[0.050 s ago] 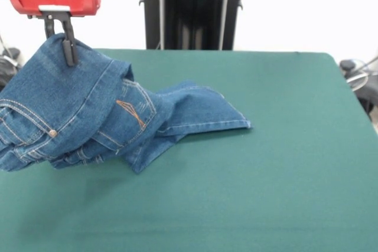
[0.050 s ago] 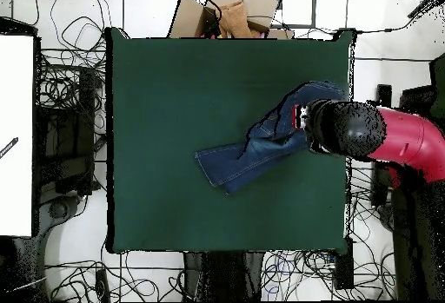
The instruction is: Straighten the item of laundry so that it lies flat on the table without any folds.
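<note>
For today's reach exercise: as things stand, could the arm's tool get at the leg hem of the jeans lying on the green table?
Probably yes. The tool is shut on the jeans near the table's edge, so it must let go first. The leg hem lies flat on open cloth, with nothing on it.

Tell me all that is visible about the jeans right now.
The jeans are small, of blue denim with tan stitching, faded patches and a brass rivet. They are crumpled, not flat. The gripper is shut on one edge and holds that part raised, so the cloth hangs in folds. One leg end lies flat on the green table, pointing toward its middle. In the overhead view they sit near one table edge.
</note>
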Robot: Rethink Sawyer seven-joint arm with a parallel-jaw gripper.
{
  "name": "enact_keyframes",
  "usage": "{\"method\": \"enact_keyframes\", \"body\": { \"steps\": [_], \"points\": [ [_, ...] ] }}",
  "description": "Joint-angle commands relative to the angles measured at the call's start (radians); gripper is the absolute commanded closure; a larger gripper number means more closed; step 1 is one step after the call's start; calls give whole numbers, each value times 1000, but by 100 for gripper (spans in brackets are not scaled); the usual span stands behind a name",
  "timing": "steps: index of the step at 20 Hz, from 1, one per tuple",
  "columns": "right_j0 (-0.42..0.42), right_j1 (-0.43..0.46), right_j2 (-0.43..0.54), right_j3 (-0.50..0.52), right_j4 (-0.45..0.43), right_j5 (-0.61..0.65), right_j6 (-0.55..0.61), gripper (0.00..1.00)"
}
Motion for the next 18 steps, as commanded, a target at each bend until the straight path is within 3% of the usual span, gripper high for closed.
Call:
{"method": "enact_keyframes", "body": {
  "steps": [1, 8, 9, 18],
  "points": [
    [-15, -3, 36, 18, -1, 14, -76, 100],
    [-17, 4, 36, 8, -2, 13, -77, 100],
    [-20, 5, 38, 11, -1, 11, -80, 0],
    [-29, -13, 32, 58, 1, -27, -55, 0]
  ]
}}
